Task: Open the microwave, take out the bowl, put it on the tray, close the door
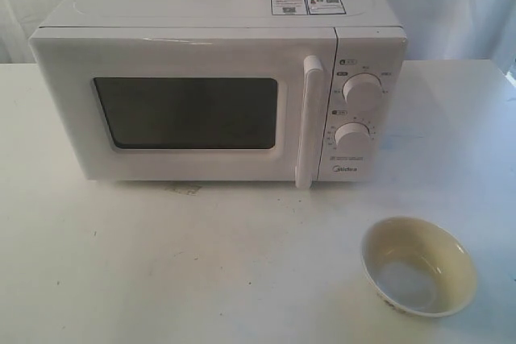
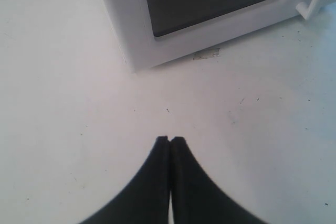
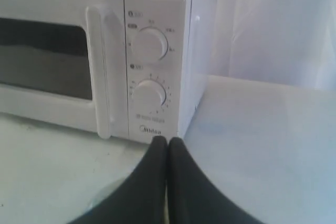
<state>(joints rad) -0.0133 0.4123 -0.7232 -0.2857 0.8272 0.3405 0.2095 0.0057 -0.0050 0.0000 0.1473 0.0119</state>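
The white microwave [image 1: 218,102] stands at the back of the table with its door [image 1: 185,110] closed and its tall bar handle [image 1: 309,122] upright beside two round knobs [image 1: 363,92]. The bowl [image 1: 419,265], cream-yellow inside, sits on the bare table at the front right, outside the oven. No tray shows in any view. Neither gripper appears in the exterior view. My left gripper [image 2: 170,139] is shut and empty over the table, facing the microwave's [image 2: 210,14] lower left corner. My right gripper [image 3: 167,140] is shut and empty, pointing at the control panel [image 3: 152,61].
The white table [image 1: 201,263] stretches in front of the microwave, with a small scuffed patch [image 1: 184,189] just under the door. White curtains hang behind. The handle [image 3: 100,72] shows in the right wrist view beside the knobs.
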